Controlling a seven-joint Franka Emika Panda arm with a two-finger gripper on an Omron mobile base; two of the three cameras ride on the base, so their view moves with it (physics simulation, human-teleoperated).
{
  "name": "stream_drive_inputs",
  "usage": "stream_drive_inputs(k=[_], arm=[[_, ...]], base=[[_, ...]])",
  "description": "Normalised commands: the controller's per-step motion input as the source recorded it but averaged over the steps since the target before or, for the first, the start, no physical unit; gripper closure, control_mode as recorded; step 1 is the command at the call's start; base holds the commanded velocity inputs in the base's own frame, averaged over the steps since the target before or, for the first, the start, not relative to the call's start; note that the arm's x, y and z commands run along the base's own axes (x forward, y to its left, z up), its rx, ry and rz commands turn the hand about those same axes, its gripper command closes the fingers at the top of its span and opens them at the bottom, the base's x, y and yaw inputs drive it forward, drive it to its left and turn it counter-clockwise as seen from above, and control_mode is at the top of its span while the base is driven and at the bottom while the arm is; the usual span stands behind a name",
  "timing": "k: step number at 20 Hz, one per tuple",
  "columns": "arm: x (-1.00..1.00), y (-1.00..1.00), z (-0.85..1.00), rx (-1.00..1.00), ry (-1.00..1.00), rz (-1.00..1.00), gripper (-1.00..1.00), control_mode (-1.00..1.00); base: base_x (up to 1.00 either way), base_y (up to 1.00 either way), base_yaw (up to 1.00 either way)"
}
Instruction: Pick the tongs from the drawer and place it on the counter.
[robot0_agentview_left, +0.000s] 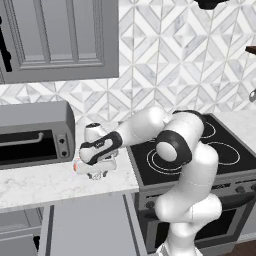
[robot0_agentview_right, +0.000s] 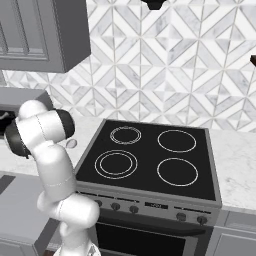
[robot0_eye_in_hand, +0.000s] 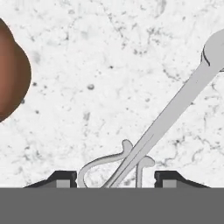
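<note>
The gripper (robot0_eye_in_hand: 117, 180) is hovering low over the counter (robot0_agentview_left: 35, 185), near its front edge and beside the black stovetop (robot0_agentview_left: 220, 150). In the hand view its two dark fingertips (robot0_eye_in_hand: 61, 178) are standing well spread, with the looped end of the tongs (robot0_eye_in_hand: 175, 107) sitting between them. The fingertips are not pressing on the metal, so the gripper is judged to be spread rather than pinching.

The tongs are lying flat on the white marble, not in the drawer (robot0_agentview_left: 85, 225), which is standing pulled out below the counter's front edge. Their long axis is running away from the hand, slanting from the loop between the fingertips up to the rounded spoon tip at the upper right of the hand view.

A brown rounded object (robot0_eye_in_hand: 11, 74) is sitting at the left of the hand view, well apart from the tongs. A grey toaster oven (robot0_agentview_left: 32, 132) is standing toward the back left of the counter. Nothing is blocking a straight lift of the hand, and the placing is looking close to done.
</note>
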Motion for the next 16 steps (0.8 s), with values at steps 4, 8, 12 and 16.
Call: stream_drive_inputs(k=[4,8,12,16], arm=[[-0.55,-0.15,0.00,0.00,-0.22,0.06,-1.00,-1.00],[-0.64,-0.40,0.29,0.01,-0.27,0.04,-1.00,-1.00],[-0.82,-0.58,0.54,0.07,-0.29,0.01,-1.00,-1.00],[-0.96,-0.64,0.53,0.11,-0.26,0.00,-1.00,-1.00]], base=[[0.00,0.00,0.00],[0.00,0.00,0.00],[0.00,0.00,0.00],[0.00,0.00,0.00]])
